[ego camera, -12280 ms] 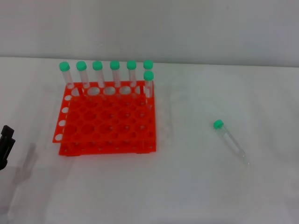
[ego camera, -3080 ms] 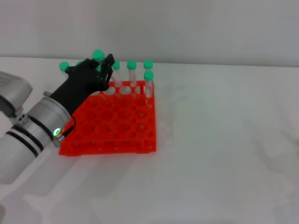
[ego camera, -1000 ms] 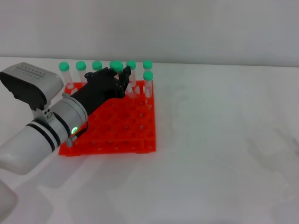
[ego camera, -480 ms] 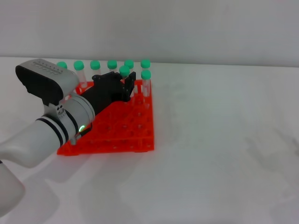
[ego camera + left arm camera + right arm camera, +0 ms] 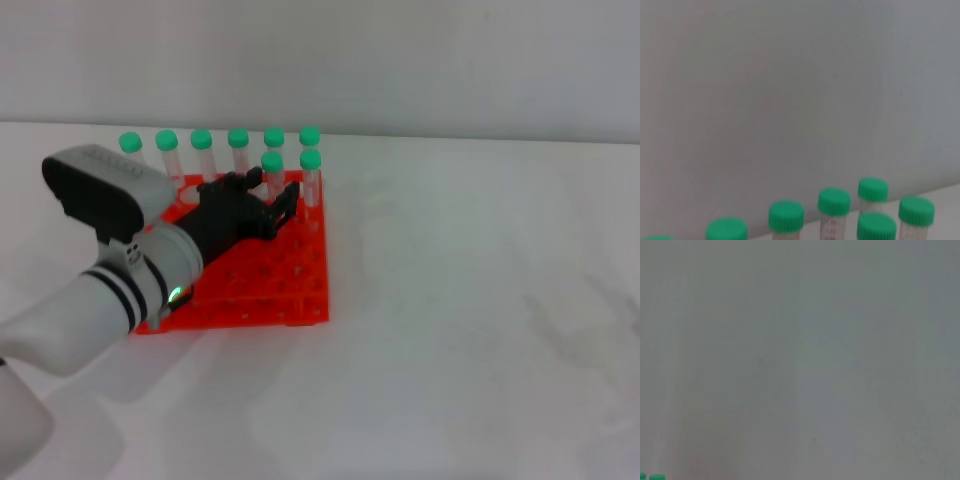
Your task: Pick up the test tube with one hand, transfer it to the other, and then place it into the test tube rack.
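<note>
Over the rack point(image 5: 262, 268), L end effector point(image 5: 268, 205) sits low at the back rows, w/ the tube point(image 5: 271, 172) upright in a 2nd-row hole, next to another tube point(image 5: 310, 172). Fingers look spread, apparently let go, touching or just beside the tube; can't say which. Step: final placing, looks done. Next: draw back to the left, clear of the rack. R end effector not visible.

Rack point(image 5: 300, 285) partly behind left arm point(image 5: 110, 300)
</note>
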Motion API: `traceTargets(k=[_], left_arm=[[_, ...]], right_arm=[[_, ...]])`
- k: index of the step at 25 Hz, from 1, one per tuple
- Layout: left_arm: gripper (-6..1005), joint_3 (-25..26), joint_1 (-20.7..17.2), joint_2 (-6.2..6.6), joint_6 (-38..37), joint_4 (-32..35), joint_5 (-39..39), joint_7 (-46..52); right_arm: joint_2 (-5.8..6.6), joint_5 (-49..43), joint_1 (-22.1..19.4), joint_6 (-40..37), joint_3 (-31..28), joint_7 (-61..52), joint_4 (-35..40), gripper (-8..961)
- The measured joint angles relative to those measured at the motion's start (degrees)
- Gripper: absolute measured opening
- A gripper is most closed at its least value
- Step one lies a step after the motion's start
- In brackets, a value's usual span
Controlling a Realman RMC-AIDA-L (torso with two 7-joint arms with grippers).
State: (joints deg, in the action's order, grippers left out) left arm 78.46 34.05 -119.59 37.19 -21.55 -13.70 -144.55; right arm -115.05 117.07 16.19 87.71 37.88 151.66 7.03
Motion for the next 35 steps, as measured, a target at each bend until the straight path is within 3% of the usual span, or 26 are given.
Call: traceTargets(k=[4,8,9,10,12,13,14,15,18,21,26,35], left_arm=[[445,-1.20,-3.55,-0.16,0.66,-1.93,0.42,-0.10],[627,-0.78,-11.25,-0.21,5.34,-5.97,1.20,-0.86],[672,-0.58,-14.86,-0.22,11.33,-6.37,3.12,-2.61],[704,-0.58,-14.86,-0.22,11.33,-6.37,3.12,-2.61],[768,-0.57,-18.95,-0.20,19.69,-5.48,7.28,-5.52],[799,-0.55,-22.06,-0.20,28.45,-3.03,12.38,-7.70],[831,-0.55,-22.06,-0.20,28.45,-3.03,12.38,-7.70],[863,-0.53,-23.40,-0.22,33.46,-0.86,15.45,-8.25],[861,-0.87,-24.82,-0.33,43.66,6.60,23.74,-7.07],[860,-1.06,-24.91,-0.48,47.21,12.01,28.67,-4.26],[857,-0.89,-24.98,-0.61,45.30,15.83,32.21,1.38],[853,-1.10,-25.12,-0.60,41.47,16.19,33.17,5.77]], right_arm=[[0.00,0.00,-0.05,-0.06,0.00,0.02,0.07,872],[0.00,0.48,-0.18,-0.24,0.00,0.06,-0.06,872],[0.00,0.97,-0.27,-0.37,0.00,0.07,-0.17,872],[0.00,1.37,-0.31,-0.47,0.00,0.08,-0.23,872],[0.00,2.09,-0.36,-0.98,-0.01,0.10,-0.30,872],[0.00,2.28,-0.37,-1.26,-0.04,0.12,-0.32,872],[0.00,2.61,-0.36,-1.60,-0.05,0.13,-0.38,872],[0.00,3.00,-0.37,-1.94,-0.06,0.13,-0.59,872],[0.00,5.15,-0.30,-2.60,-0.08,0.16,-1.99,872],[0.00,6.49,-0.21,-2.74,-0.28,0.18,-3.01,872],[0.00,7.08,-0.14,-2.79,-1.87,0.20,-4.72,872],[0.00,6.89,-0.37,-3.05,-3.28,0.18,-7.66,873]])
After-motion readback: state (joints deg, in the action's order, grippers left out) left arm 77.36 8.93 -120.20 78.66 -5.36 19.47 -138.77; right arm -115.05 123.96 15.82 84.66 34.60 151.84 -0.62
